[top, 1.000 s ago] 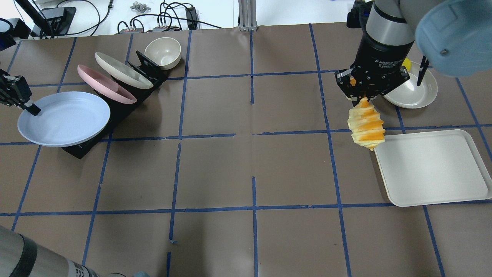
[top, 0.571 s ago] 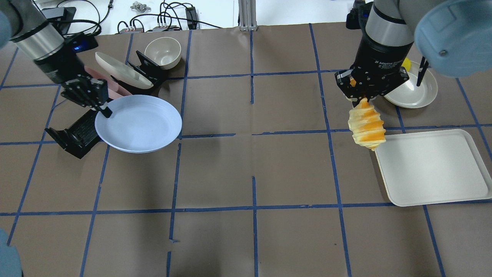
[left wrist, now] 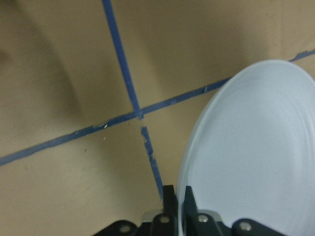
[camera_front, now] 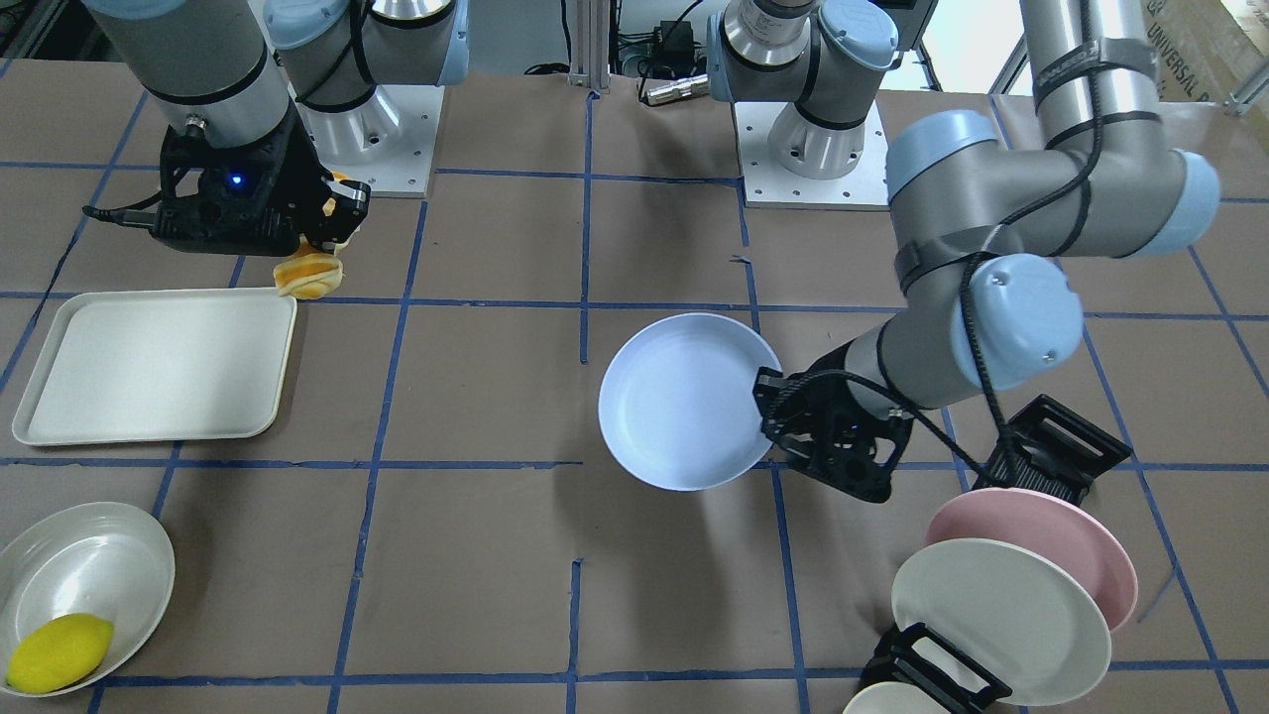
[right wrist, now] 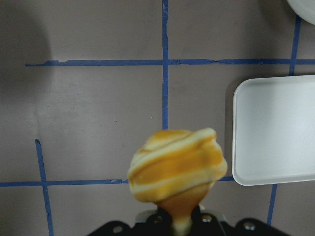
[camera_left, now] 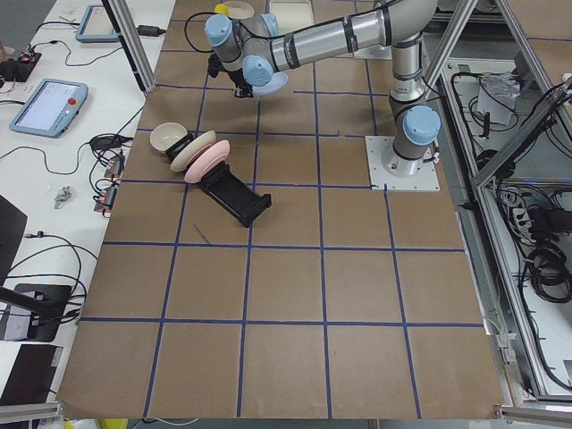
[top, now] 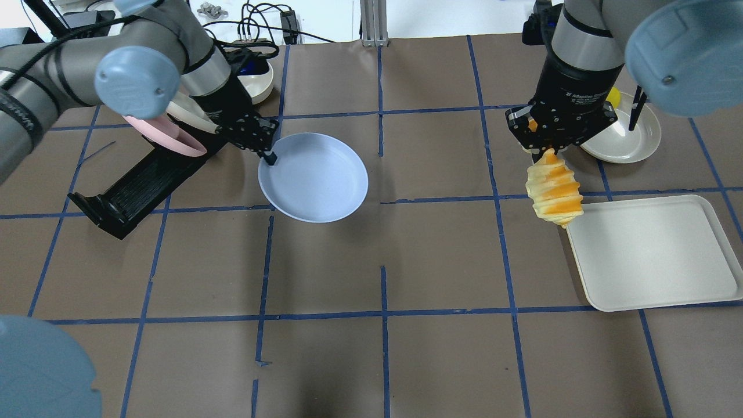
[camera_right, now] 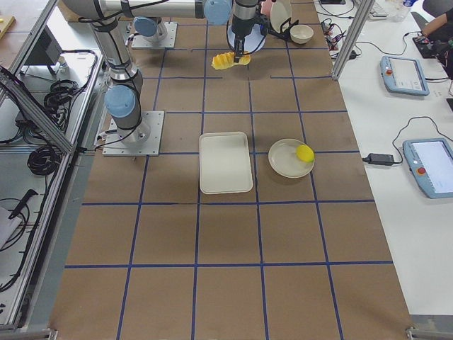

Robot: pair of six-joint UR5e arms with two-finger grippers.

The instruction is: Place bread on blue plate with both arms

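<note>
The pale blue plate (top: pixel 313 177) hangs level above the table, left of the middle. My left gripper (top: pixel 268 157) is shut on its rim at the plate's left edge; the plate also shows in the front view (camera_front: pixel 684 400) and the left wrist view (left wrist: pixel 251 152). The striped orange bread (top: pixel 552 187) hangs from my right gripper (top: pixel 545 152), which is shut on its top end, above the table by the white tray's corner. The bread also shows in the right wrist view (right wrist: pixel 176 164) and the front view (camera_front: pixel 309 275).
A white tray (top: pixel 650 251) lies at the right. A cream plate (top: pixel 624 136) with a yellow lemon (camera_front: pixel 59 650) sits behind it. A black dish rack (top: pixel 142 180) at the left holds a pink plate (top: pixel 159 132) and a cream plate (camera_front: pixel 996 620); a bowl (top: pixel 258 81) stands behind.
My left arm has carried the blue plate rightward from the rack toward the table's middle. The right gripper and bread have stayed in place.
</note>
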